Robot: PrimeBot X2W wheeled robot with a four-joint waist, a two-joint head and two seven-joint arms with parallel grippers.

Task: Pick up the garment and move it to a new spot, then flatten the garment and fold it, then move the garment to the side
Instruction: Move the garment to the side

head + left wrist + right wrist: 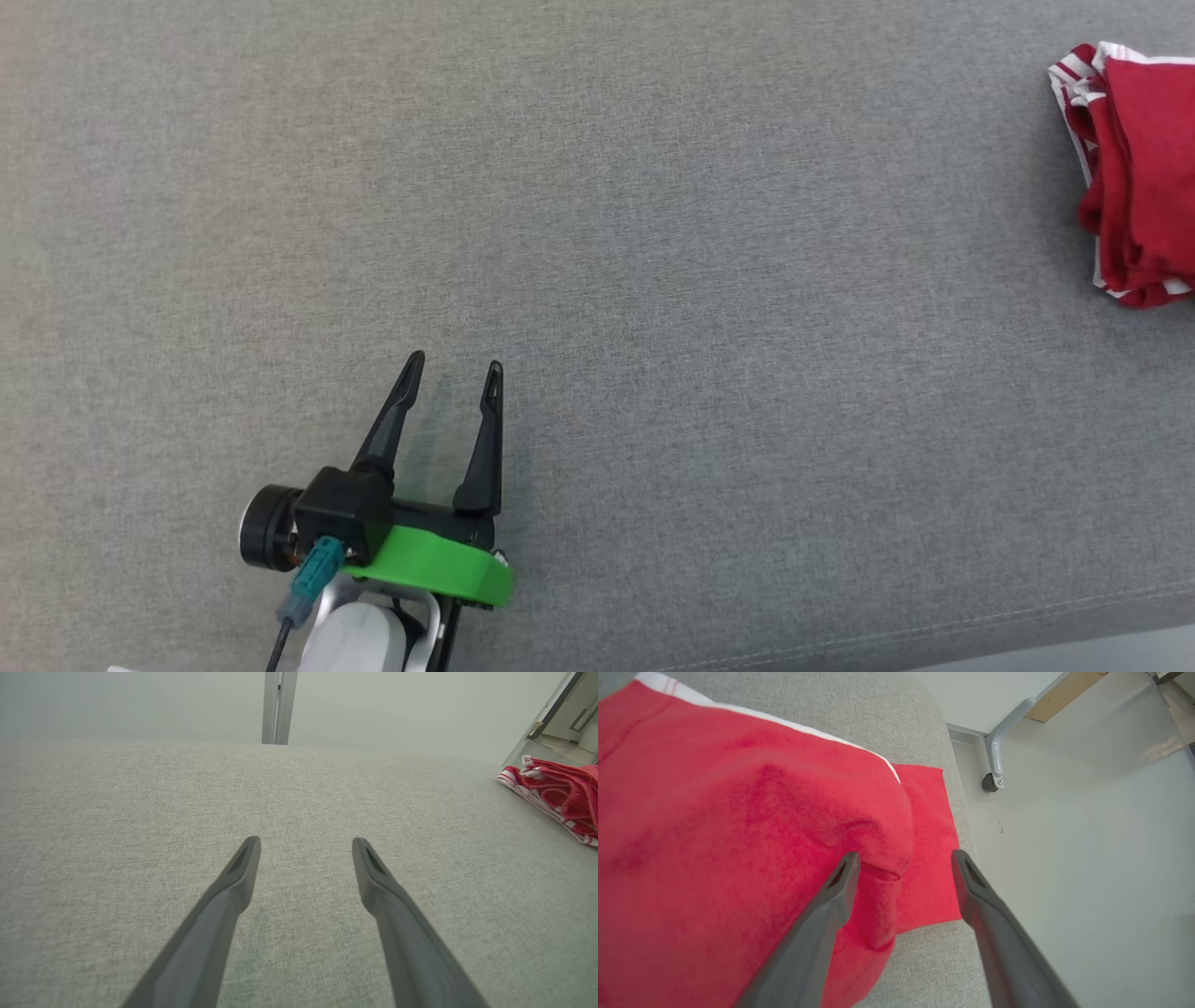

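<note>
Right pincer (904, 858) spread wide, gripping nothing, over folded red garment (738, 835) at surface (924, 970) edge (far right in head view). Left pincer (455, 362) released too, empty. Advice: lift straight up, jaws wide, avoid snagging top fold.

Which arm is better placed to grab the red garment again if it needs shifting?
Right. The right gripper hangs open right over the red garment near the edge of the grey surface; the left gripper is open over bare fabric, well away from it.
</note>
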